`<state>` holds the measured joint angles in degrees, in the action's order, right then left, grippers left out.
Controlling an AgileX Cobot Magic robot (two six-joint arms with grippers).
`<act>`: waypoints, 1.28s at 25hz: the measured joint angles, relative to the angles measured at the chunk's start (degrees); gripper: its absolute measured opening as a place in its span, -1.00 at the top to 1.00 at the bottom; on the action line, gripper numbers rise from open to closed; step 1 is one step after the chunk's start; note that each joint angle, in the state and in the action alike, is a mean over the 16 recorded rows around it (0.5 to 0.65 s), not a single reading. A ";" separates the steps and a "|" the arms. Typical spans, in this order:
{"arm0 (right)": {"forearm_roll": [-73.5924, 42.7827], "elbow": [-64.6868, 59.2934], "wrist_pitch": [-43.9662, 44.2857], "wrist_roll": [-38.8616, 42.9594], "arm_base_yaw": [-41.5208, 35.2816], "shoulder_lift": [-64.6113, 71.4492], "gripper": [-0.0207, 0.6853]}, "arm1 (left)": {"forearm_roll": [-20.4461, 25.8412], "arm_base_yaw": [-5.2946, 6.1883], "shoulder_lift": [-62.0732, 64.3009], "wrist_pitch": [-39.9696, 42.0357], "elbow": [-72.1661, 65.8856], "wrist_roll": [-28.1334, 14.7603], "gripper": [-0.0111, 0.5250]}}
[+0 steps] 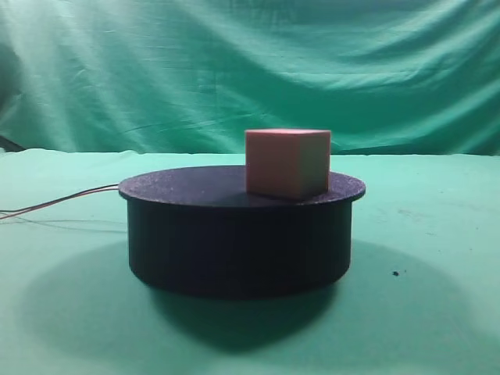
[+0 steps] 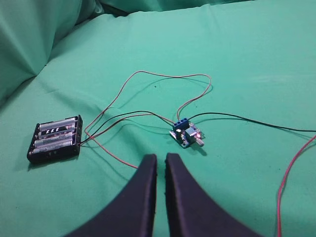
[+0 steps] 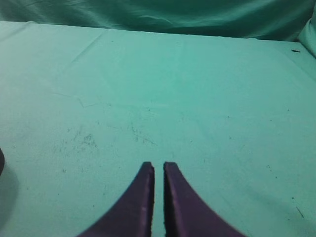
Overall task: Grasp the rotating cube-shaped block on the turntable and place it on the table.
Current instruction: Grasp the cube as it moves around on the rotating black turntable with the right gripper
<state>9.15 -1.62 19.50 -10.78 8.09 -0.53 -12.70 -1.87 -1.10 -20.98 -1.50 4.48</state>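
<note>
The salmon cube-shaped block (image 1: 287, 162) sits on the right half of the black turntable (image 1: 238, 242), which stands on the green cloth table (image 1: 437, 297). Neither gripper shows in the exterior high view. In the left wrist view my left gripper (image 2: 161, 157) is shut and empty above the cloth, near the wiring. In the right wrist view my right gripper (image 3: 158, 165) is shut and empty over bare green cloth; a sliver of the turntable (image 3: 1, 163) shows at the left edge. The block shows in neither wrist view.
A black battery holder (image 2: 55, 138) and a small blue circuit board (image 2: 185, 133) lie on the cloth, joined by looping red and black wires (image 2: 148, 79). Thin wires (image 1: 58, 203) lead left from the turntable. Green cloth backdrop (image 1: 250, 70) behind.
</note>
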 joint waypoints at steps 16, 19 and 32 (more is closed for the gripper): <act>13.66 9.75 -8.17 -2.20 0.00 7.45 0.80 | 0.00 0.00 0.00 0.00 0.00 0.00 0.96; 14.23 13.48 -2.47 -2.64 0.00 12.51 0.80 | 0.00 0.00 0.00 0.00 0.00 0.00 0.96; 15.18 24.53 12.59 -11.00 6.67 37.84 0.86 | 0.00 0.00 0.00 0.00 0.00 0.00 0.96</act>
<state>24.33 22.92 32.09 -21.79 14.76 37.31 -12.70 -1.87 -1.10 -20.98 -1.50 4.48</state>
